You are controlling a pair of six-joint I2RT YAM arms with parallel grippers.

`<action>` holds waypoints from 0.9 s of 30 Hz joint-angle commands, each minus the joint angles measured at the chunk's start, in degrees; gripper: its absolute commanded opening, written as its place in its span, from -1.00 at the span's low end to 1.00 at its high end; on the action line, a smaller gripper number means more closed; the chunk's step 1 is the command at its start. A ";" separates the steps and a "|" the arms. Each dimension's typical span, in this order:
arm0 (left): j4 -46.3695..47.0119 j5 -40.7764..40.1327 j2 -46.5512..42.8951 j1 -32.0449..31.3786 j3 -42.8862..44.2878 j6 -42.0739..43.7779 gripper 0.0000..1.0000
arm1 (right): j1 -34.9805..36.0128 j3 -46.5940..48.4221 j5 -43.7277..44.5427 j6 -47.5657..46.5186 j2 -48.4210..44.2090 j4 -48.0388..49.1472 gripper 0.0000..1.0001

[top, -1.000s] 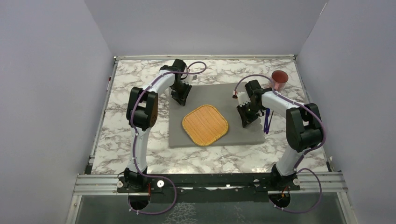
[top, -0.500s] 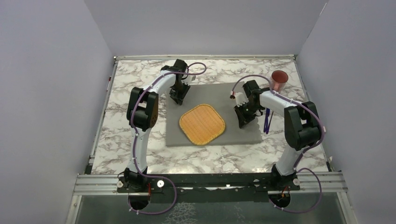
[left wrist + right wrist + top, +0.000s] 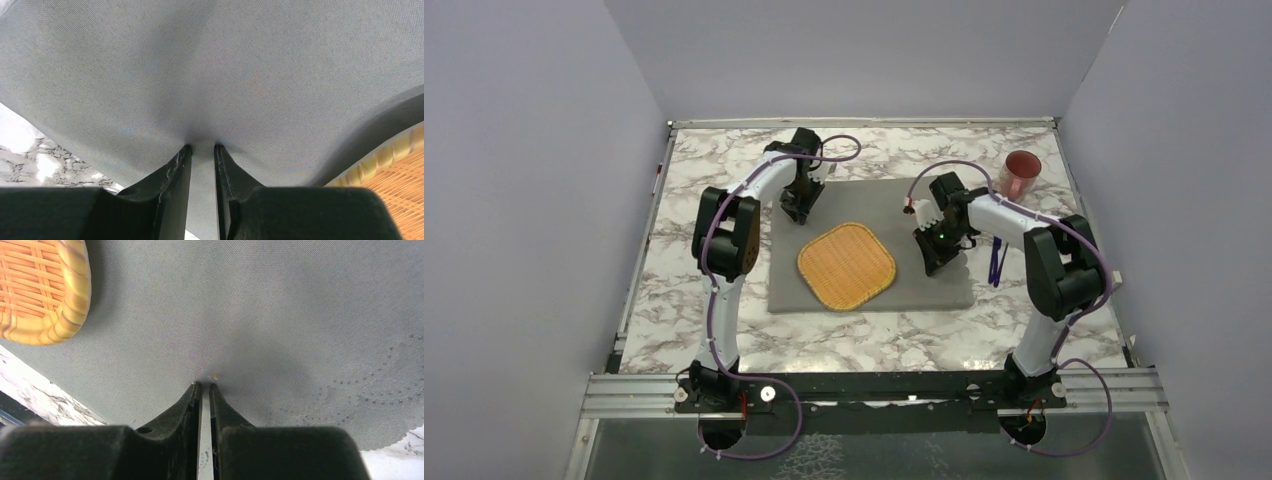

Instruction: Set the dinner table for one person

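Note:
The marble dinner table (image 3: 694,230) carries a grey scalloped cloth placemat (image 3: 874,205). An orange woven square shallow basket lies on the placemat. My left gripper (image 3: 796,210) presses on the placemat near its back left part; the left wrist view shows the cloth (image 3: 210,65) flat under the fingertips (image 3: 201,147). My right gripper (image 3: 934,262) presses on the placemat's right part; the right wrist view shows the cloth (image 3: 250,305) flat under the fingertips (image 3: 205,385). The woven basket also shows in both wrist views (image 3: 400,175) (image 3: 40,285).
A red cup (image 3: 1022,174) stands at the back right of the table. Purple utensils (image 3: 995,260) lie on the marble just right of the placemat. Grey walls close in the table on three sides.
The placemat with the woven basket on it has slid left across the table. Both grippers moved left with it, still pressing on the cloth.

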 commanded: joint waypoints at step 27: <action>-2.25 20.48 -14.49 1.53 -7.49 5.06 -0.18 | 0.99 6.22 -29.18 0.91 1.29 1.46 0.35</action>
